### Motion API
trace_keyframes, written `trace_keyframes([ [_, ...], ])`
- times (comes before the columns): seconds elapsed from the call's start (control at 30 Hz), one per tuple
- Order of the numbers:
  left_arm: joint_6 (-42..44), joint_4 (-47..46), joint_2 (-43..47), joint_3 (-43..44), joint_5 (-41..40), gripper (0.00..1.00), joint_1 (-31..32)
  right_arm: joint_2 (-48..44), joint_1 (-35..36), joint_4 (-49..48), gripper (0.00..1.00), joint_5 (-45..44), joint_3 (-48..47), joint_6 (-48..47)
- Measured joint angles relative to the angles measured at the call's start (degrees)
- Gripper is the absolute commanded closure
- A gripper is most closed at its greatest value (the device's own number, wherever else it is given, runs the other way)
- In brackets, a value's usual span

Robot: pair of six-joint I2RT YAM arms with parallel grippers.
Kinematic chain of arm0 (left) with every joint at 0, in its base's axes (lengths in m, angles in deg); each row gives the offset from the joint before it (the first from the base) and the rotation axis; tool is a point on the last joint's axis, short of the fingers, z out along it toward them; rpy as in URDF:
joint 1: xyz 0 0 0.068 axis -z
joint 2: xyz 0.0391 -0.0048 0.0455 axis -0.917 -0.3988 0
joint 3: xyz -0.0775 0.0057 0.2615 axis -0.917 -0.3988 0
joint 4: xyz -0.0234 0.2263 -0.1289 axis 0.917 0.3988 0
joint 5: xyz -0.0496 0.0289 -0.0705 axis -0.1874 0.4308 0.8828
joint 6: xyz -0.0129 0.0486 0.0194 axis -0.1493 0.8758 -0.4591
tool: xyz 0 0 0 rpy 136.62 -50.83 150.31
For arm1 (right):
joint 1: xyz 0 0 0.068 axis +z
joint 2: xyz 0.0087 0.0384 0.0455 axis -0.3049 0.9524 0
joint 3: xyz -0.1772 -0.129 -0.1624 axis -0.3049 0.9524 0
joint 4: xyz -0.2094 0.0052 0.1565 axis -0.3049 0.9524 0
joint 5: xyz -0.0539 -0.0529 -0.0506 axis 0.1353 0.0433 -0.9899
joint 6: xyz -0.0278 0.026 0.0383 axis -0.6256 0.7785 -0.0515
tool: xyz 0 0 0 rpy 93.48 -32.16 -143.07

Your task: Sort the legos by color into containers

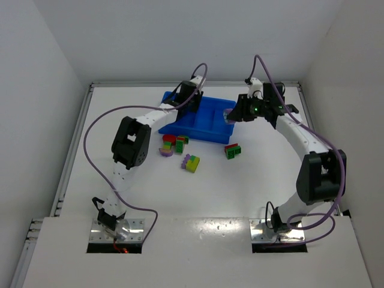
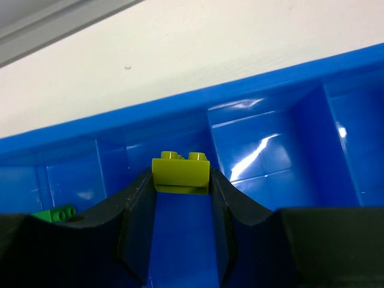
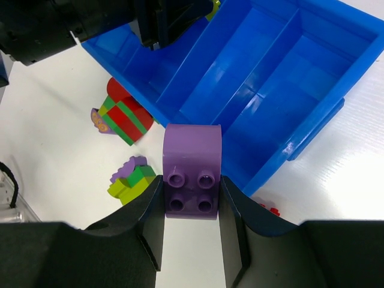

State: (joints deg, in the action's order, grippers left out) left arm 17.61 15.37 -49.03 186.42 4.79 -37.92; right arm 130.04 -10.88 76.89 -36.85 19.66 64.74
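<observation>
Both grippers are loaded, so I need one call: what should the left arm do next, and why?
Probably open the left gripper: its yellow-green brick hangs over a compartment of the blue tray, seemingly apart from the one holding a green brick.

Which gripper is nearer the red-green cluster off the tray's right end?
Right: right gripper hangs at the tray's right end, just beyond the cluster; left gripper over its left part.

On my white table (image 1: 240,192) sits the blue tray (image 1: 207,123), and three clusters lie on the tray's near side: a red-green-purple cluster (image 1: 173,144) just off its left end, a purple-lime cluster (image 1: 191,162) farther from it, and a red-green cluster (image 1: 233,150) near its right end.
</observation>
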Motion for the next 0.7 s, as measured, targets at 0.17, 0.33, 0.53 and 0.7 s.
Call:
trace_keyframes([
  [0.17,-0.4,0.4,-1.0,0.0,-1.6,0.94,0.0,0.7,0.0,0.0,0.99,0.3,0.0,0.0],
  [0.33,-0.4,0.6,-1.2,0.0,-2.6,0.58,0.1,0.8,0.0,-0.2,0.99,0.8,0.1,0.0],
  [0.53,-0.5,0.8,-1.4,0.0,-3.7,0.49,0.1,1.4,0.0,-0.3,0.99,1.1,0.1,0.0],
  [0.7,-0.5,1.1,-2.6,0.1,-4.4,0.45,0.1,1.5,0.0,-0.3,0.99,1.1,0.1,0.0],
])
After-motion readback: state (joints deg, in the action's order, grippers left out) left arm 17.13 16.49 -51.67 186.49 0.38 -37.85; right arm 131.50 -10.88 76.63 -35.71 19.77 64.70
